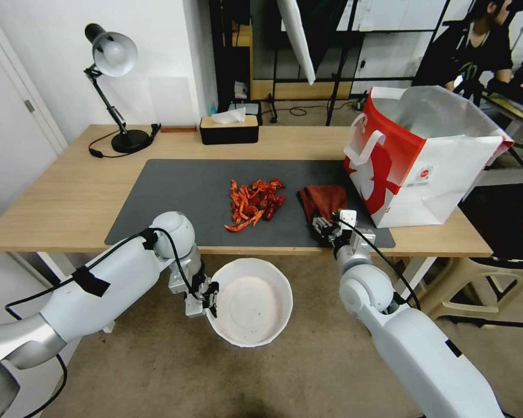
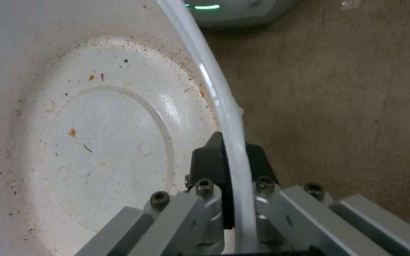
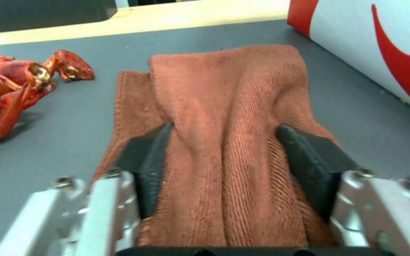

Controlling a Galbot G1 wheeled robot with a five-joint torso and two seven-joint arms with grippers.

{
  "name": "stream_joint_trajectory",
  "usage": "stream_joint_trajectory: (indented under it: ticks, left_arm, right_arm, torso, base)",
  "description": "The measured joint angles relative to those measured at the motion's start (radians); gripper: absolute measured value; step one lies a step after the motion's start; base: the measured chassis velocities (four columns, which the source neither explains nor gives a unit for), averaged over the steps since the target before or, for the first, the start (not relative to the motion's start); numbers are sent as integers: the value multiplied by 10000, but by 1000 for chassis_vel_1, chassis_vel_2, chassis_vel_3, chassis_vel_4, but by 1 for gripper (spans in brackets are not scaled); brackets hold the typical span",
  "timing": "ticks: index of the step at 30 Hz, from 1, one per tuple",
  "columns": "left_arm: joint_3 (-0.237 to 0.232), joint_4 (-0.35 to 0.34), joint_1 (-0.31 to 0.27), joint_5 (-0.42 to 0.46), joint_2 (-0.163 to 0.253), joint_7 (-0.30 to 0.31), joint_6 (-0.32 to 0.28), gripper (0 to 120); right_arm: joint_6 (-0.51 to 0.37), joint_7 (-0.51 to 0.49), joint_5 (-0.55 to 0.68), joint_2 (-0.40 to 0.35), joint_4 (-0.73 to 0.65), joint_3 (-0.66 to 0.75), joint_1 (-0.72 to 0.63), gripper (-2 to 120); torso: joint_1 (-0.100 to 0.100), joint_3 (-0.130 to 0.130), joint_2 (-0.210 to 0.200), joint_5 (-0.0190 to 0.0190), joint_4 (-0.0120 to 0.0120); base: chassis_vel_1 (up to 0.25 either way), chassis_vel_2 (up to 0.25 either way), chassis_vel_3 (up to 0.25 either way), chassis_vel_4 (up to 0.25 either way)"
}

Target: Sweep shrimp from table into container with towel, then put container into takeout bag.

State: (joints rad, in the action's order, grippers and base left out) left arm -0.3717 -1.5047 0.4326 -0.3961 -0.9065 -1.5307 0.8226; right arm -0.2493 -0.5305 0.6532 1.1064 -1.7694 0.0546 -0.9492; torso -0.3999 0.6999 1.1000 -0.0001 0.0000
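left gripper [image 1: 210, 297] pinches the thin rim of the container [image 1: 251, 302], holding it empty below the near edge of the table [image 1: 64, 197]; it looks light and stiff, so a rim grip should serve. right gripper [image 1: 326, 227] has its pads pressed into a bunched fold of the towel [image 1: 323, 200] on the mat (soft and limp, best taken by a gathered fold). just left lie the shrimp [image 1: 254, 203], glossy and probably prone to scatter. beyond stands the takeout bag [image 1: 424, 157].

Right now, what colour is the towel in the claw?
Rust-brown; the towel shows best in the right wrist view.
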Motion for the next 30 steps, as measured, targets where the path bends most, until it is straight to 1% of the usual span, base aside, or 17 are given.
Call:
stream_joint_trajectory:
  ticks: [1,2,3,5,6,7,8,9,10,13,22,30]
  left_arm:
    - [6,1,6,5,3,0,0,0]
    - [6,1,6,5,3,0,0,0]
    - [16,5,16,17,5,0,0,0]
    - [30,14,20,35,14,0,0,0]
    - [30,14,20,35,14,0,0,0]
    - [38,19,20,40,17,0,0,0]
    - [46,24,19,43,20,0,0,0]
    - [51,29,19,48,20,1,0,0]
    - [51,29,19,48,20,1,0,0]
    - [55,36,13,61,20,1,0,0]
    - [109,21,85,70,23,2,0,0]
    - [178,-22,187,63,64,2,0,0]
  right_arm:
    - [-23,-16,23,-3,-22,-14,0,50]
    - [-23,-16,23,-3,-22,-14,0,50]
    - [-35,-21,36,-13,-35,-30,-1,42]
    - [-50,-24,65,-42,-71,-37,-6,35]
    - [-50,-24,65,-42,-71,-37,-6,35]
    - [-60,-24,76,-54,-85,-37,-9,29]
    - [-67,-23,91,-72,-102,-37,-12,26]
    - [-78,-24,108,-88,-120,-37,-13,19]
    - [-78,-24,108,-88,-120,-37,-13,19]
    - [-86,-28,144,-133,-202,-32,-23,10]
    - [-15,-20,240,-294,-584,125,-98,10]
    - [295,175,441,-498,-901,252,-55,10]
  torso:
    - [0,0,0,0,0]
    - [0,0,0,0,0]
    - [0,0,0,0,1]
    - [0,0,0,1,1]
    - [0,0,0,1,1]
    - [0,0,0,1,1]
    - [0,1,0,1,1]
    - [0,0,0,1,1]
    - [0,0,0,1,1]
    - [0,0,-1,2,1]
    - [0,1,-1,1,0]
    - [-1,1,0,1,0]
  base:
    - [0,0,0,0]
    - [0,0,0,0]
    - [0,0,0,0]
    - [0,0,0,0]
    - [0,0,0,0]
    - [0,0,0,0]
    - [0,0,0,0]
    - [0,0,0,0]
    - [0,0,0,0]
    - [0,0,0,0]
    - [0,0,0,0]
    - [0,0,0,0]
